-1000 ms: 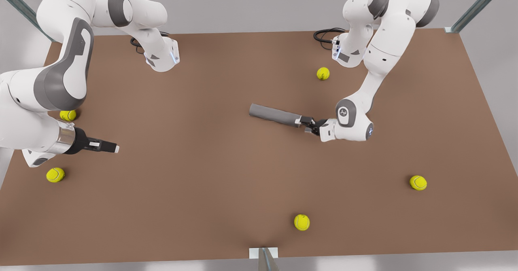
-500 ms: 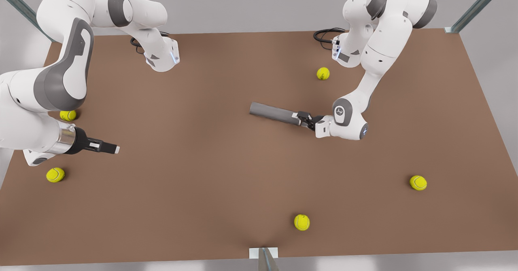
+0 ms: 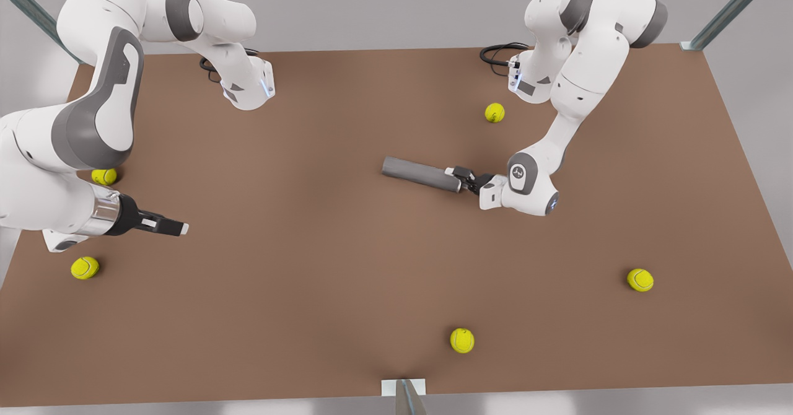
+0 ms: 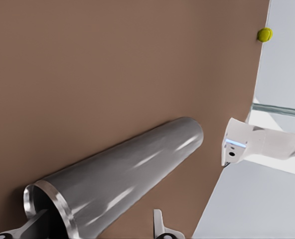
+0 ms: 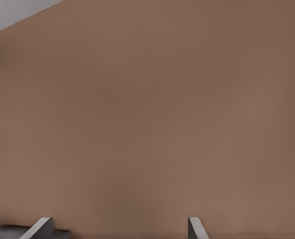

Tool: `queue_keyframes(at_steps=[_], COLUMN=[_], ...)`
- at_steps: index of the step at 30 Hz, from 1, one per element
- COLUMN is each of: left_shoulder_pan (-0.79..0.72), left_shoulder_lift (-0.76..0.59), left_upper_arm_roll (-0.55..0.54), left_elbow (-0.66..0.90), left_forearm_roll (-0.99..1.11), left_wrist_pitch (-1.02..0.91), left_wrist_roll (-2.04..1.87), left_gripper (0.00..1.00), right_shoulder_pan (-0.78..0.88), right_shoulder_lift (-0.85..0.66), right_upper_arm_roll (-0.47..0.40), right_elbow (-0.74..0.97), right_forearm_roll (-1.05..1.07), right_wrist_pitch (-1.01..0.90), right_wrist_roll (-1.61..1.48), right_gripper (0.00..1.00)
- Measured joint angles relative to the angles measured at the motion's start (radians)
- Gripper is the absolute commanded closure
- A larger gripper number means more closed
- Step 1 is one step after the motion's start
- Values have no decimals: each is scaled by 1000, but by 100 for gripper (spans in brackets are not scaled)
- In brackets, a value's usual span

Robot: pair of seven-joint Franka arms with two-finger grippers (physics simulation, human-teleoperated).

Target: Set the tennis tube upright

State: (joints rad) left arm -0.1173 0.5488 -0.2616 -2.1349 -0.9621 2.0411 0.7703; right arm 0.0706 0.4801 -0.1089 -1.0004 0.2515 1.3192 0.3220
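1. The tennis tube [image 3: 421, 174] is lying flat near the middle of the brown worktop [image 3: 310, 279], its length running from 9 to 3 o'clock in the front view.
2. The left hand [image 3: 461, 178] is sitting at the tube's 3 o'clock end, fingers apart, one finger [image 4: 35, 225] reaching into the open mouth and the other outside the wall.
3. The right hand [image 3: 176, 226] is waiting at the 9 o'clock edge, its fingers spread apart over bare worktop.
4. Risk, as a judgement: a pinch on the thin smooth rim may slip as the tube swings up, letting it drop and roll away.
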Motion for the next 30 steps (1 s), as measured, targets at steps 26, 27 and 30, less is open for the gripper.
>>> queue_keyframes(at_steps=[26, 27, 30], left_shoulder_pan=[6, 7, 7], left_shoulder_lift=[42, 40, 33], left_upper_arm_roll=[-29, -29, -26], left_elbow=[57, 60, 63], left_forearm_roll=[-20, -19, -17], left_wrist_pitch=[-34, -38, -49], left_wrist_roll=[-18, -19, -22], left_gripper=[60, 60, 67], right_shoulder_pan=[11, 11, 11], right_shoulder_lift=[0, 0, 0], right_upper_arm_roll=[0, 0, 0], right_elbow=[1, 1, 1], right_forearm_roll=[3, 3, 3], right_wrist_pitch=[-1, -1, -1], right_wrist_roll=[43, 44, 46], right_gripper=[0, 0, 0])
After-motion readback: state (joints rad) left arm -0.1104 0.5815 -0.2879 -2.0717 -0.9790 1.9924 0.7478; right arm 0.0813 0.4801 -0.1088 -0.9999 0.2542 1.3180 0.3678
